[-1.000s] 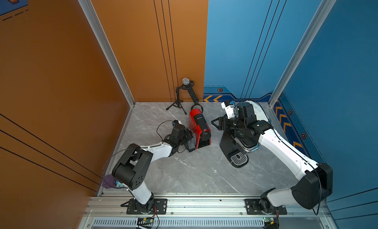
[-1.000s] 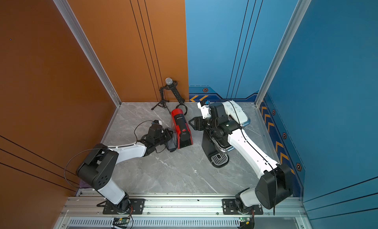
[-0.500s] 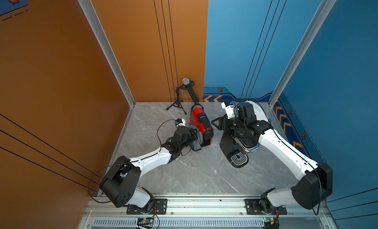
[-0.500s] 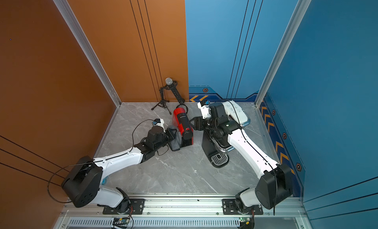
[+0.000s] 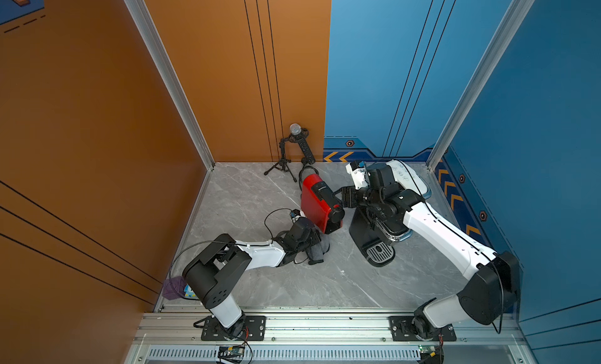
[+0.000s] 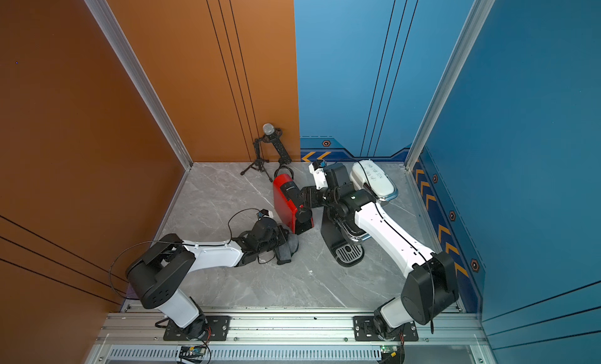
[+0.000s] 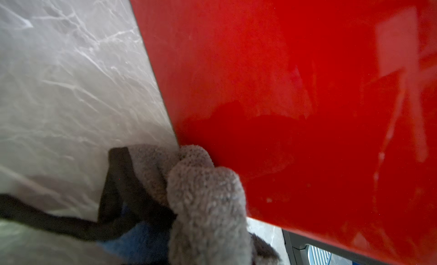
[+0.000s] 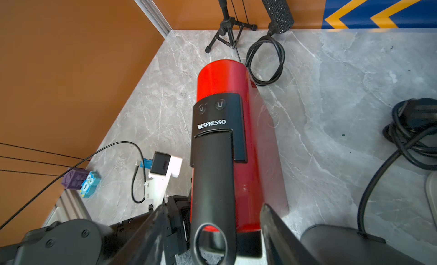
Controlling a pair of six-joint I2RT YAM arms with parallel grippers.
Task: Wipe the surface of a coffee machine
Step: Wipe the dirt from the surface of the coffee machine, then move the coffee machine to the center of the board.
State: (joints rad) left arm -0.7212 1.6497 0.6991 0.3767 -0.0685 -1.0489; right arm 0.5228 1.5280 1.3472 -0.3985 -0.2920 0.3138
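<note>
The red coffee machine [image 5: 313, 203] [image 6: 283, 206] with a black top and lever stands mid-table. My left gripper [image 5: 316, 245] [image 6: 283, 242] is shut on a grey fleecy cloth [image 5: 318, 252] [image 6: 288, 248] low beside the machine's near left corner. In the left wrist view the cloth [image 7: 205, 200] presses against the glossy red side [image 7: 295, 110] and hides the fingers. My right gripper [image 5: 343, 199] [image 6: 305, 198] [image 8: 214, 207] reaches in from the right. Its fingers [image 8: 156, 228] stand on either side of the machine's black front end [image 8: 212, 169], not yet gripping it.
A black coffee maker with a metal drip tray [image 5: 377, 253] stands under my right arm, a white lidded appliance [image 5: 406, 177] behind it. A microphone on a tripod [image 5: 294, 131] and a coiled cable [image 8: 264, 60] sit at the back wall. A purple and blue block [image 8: 80, 181] lies at the left edge.
My left gripper has slid the cloth along the machine's left side toward its near end and now sits lower. The right arm has shifted slightly and the machine has turned a little, its front end swinging right.
</note>
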